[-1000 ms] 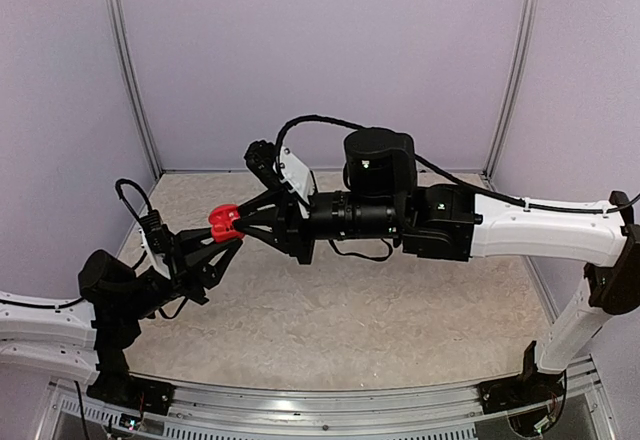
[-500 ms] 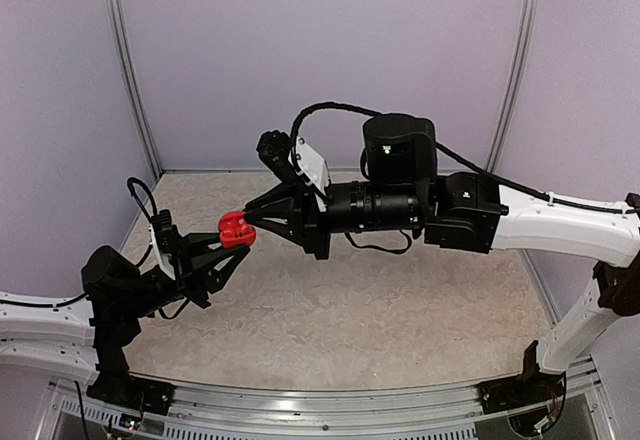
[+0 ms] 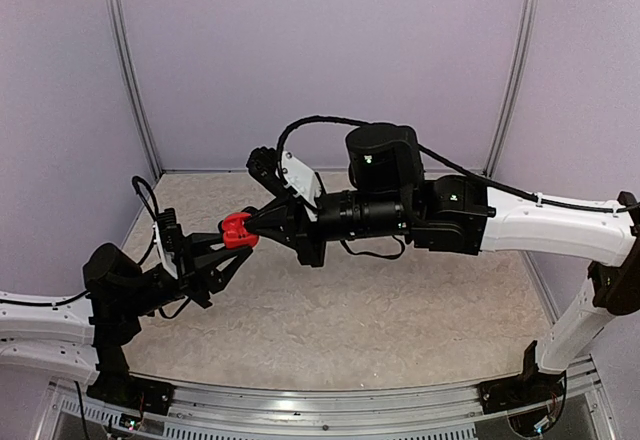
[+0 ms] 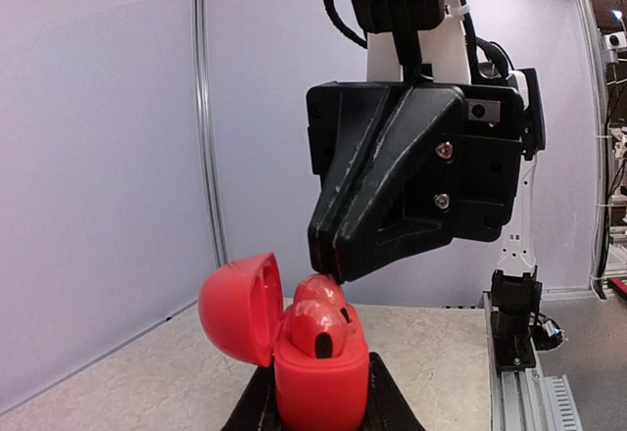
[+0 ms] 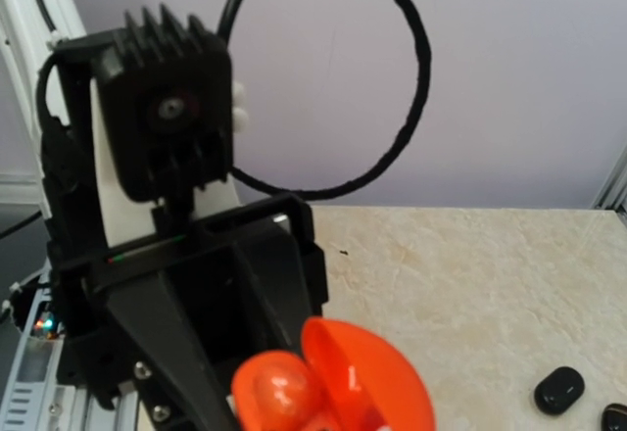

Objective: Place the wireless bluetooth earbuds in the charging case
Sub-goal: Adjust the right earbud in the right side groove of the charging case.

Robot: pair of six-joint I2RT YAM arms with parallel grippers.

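Observation:
My left gripper (image 3: 226, 244) is shut on the red charging case (image 4: 321, 384) and holds it upright above the table, its lid (image 4: 235, 306) swung open to the left. Two red earbuds sit in the case: one in front (image 4: 313, 325) and one behind it (image 4: 319, 290). My right gripper (image 4: 329, 270) reaches in from the right with its fingers together, tips touching the top of the rear earbud. In the right wrist view I see the open lid (image 5: 382, 377) and one earbud (image 5: 279, 392); that gripper's own fingers are out of frame.
Two small black pebble-like pieces lie on the beige table, one (image 5: 559, 389) whole and one (image 5: 617, 416) cut off by the frame edge. Purple walls with metal posts (image 3: 128, 70) enclose the table on three sides.
The left gripper carried the case slightly right. The right gripper lifted back, then came down onto the case again, and its jaws closed.

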